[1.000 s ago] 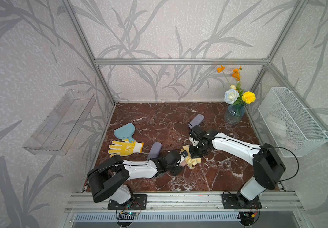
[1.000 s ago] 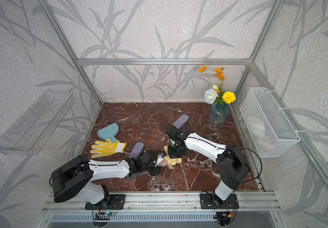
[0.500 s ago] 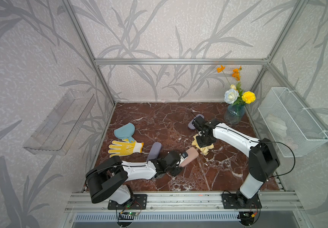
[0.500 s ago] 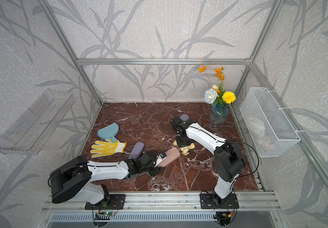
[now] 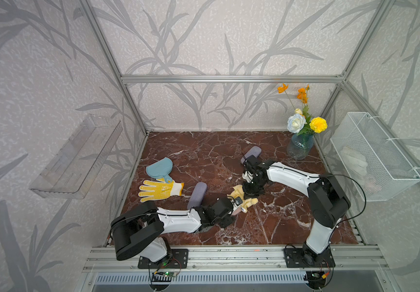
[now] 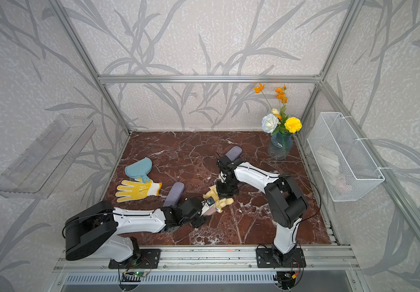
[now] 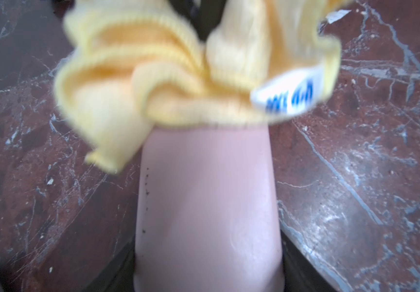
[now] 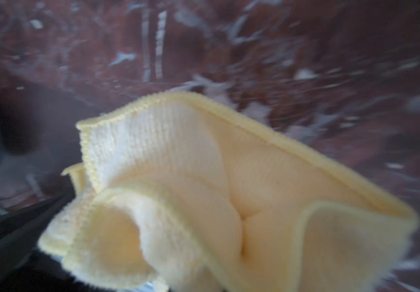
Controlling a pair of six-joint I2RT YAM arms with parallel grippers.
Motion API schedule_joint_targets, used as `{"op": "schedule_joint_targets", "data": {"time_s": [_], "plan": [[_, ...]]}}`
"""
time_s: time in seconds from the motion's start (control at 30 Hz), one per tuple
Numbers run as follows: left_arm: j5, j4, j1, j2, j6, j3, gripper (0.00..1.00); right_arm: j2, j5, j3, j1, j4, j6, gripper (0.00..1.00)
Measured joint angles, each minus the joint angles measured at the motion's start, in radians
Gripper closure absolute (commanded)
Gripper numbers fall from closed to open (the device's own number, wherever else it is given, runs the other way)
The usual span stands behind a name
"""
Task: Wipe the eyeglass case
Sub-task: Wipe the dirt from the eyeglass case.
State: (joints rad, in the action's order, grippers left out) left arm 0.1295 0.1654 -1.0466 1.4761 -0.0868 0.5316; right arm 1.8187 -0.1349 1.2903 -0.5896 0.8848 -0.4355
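The eyeglass case [image 7: 209,202] is pale pink and lies low over the marble floor, and my left gripper [image 7: 209,268] is shut on its near end. In both top views only a sliver of the eyeglass case [image 5: 236,211] [image 6: 210,211] shows past the left gripper [image 5: 231,208]. A crumpled yellow cloth [image 5: 249,201] [image 7: 153,83] rests on the case's far end, with my right gripper [image 5: 250,192] shut on it from above. The cloth [image 8: 229,189] fills the right wrist view and hides those jaws.
Two purple cases lie on the floor, one [image 5: 197,194] beside the left arm and one [image 5: 252,152] behind the right wrist. A yellow glove [image 5: 159,190] and blue mitt [image 5: 159,166] sit left. A flower vase [image 5: 300,149] and wire basket [image 5: 370,156] stand right.
The right gripper carried the cloth off the case toward the back, then brought it back onto the case's far end. The left gripper kept its hold in nearly the same place.
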Motion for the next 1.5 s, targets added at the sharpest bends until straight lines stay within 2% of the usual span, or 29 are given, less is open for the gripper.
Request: {"op": "schedule_joint_targets", "data": {"time_s": [0.03, 0.13, 0.23, 0.33, 0.43, 0.6, 0.63, 0.67, 0.73, 0.83, 0.9, 1.0, 1.07, 1.17, 1.23, 1.33, 1.43, 1.5], "plan": [[0.005, 0.000, -0.002, 0.000, -0.001, 0.000, 1.00, 0.002, 0.100, 0.022, 0.000, 0.029, 0.021, 1.00], [0.016, 0.008, -0.005, 0.000, -0.005, 0.000, 1.00, 0.010, 0.279, 0.091, -0.019, 0.097, 0.068, 1.00], [0.026, 0.010, -0.006, 0.000, -0.007, 0.000, 1.00, 0.010, 0.294, 0.175, -0.081, 0.128, 0.088, 1.00], [0.031, 0.015, -0.009, 0.000, -0.008, 0.000, 1.00, 0.010, 0.138, 0.225, -0.137, 0.098, 0.066, 1.00], [0.037, 0.016, -0.013, 0.000, -0.008, 0.000, 1.00, 0.014, -0.080, 0.173, -0.157, 0.004, 0.005, 1.00], [0.033, 0.016, -0.022, 0.000, 0.001, -0.010, 1.00, 0.062, -0.340, 0.021, -0.064, -0.125, -0.063, 1.00], [0.034, 0.019, -0.023, -0.001, 0.002, -0.017, 1.00, 0.064, -0.353, 0.017, -0.035, -0.120, -0.057, 1.00], [0.034, 0.022, -0.026, -0.001, 0.002, -0.018, 1.00, 0.064, -0.337, 0.021, -0.011, -0.106, -0.042, 1.00], [0.032, 0.023, -0.027, -0.001, 0.002, -0.018, 1.00, 0.062, -0.209, 0.050, 0.026, -0.056, 0.000, 1.00], [0.045, 0.023, -0.033, -0.002, -0.004, -0.018, 1.00, 0.061, 0.121, 0.107, 0.029, 0.029, 0.058, 1.00], [0.057, 0.024, -0.038, -0.003, -0.008, -0.018, 1.00, 0.060, 0.282, 0.131, 0.017, 0.082, 0.088, 1.00], [0.068, 0.025, -0.040, -0.003, -0.008, -0.018, 1.00, 0.034, 0.347, 0.158, -0.025, 0.124, 0.112, 1.00], [0.075, 0.024, -0.041, -0.003, -0.008, -0.018, 1.00, 0.009, 0.286, 0.175, -0.059, 0.133, 0.106, 1.00], [0.081, 0.024, -0.042, -0.003, -0.008, -0.018, 1.00, -0.027, 0.088, 0.154, -0.089, 0.090, 0.061, 1.00], [0.084, 0.023, -0.042, -0.003, -0.008, -0.017, 1.00, -0.037, -0.082, 0.085, -0.093, 0.012, 0.000, 1.00], [0.085, 0.023, -0.043, -0.003, -0.008, -0.016, 1.00, -0.020, -0.246, -0.035, -0.085, -0.079, -0.057, 1.00], [0.083, 0.019, -0.043, -0.002, -0.004, -0.016, 1.00, -0.007, -0.305, -0.081, -0.037, -0.086, -0.048, 1.00], [0.083, 0.019, -0.044, -0.002, -0.003, -0.016, 1.00, -0.012, -0.241, -0.078, 0.005, -0.047, -0.017, 1.00]]}}
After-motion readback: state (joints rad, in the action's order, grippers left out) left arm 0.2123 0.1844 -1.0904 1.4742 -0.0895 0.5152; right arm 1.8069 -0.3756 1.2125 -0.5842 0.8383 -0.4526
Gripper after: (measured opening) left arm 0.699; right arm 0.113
